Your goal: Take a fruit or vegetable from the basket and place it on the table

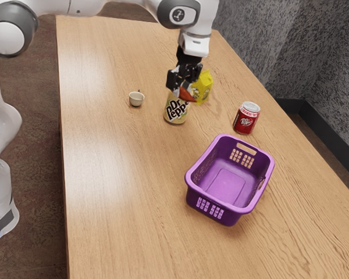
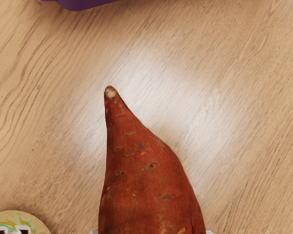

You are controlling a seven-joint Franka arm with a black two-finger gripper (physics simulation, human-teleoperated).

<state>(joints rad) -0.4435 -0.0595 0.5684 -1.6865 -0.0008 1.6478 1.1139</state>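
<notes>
1. Pale wood grain runs along the worktop, with a speckled dark wall at the upper right of the exterior view.
2. We have the sweet potato aloft in our claw, at the upper middle of the exterior view; the claw is pinching it from both sides.
3. Our pick is made and the placing is in hand, as we judge it: the purple basket sits well apart, at the lower right of the exterior view. Next we should find bare wood away from the yellow can and yellow carton, lower the sweet potato until it rests, then let go. Its tapered, rounded body might roll.
4. Our claw and its load hide part of the carton and the yellow can's top, so we cannot tell how near they come to touching. The sweet potato's thick end is cut off in the wrist view; so are the basket and a round, patterned top beside our load, probably the yellow can's.
</notes>
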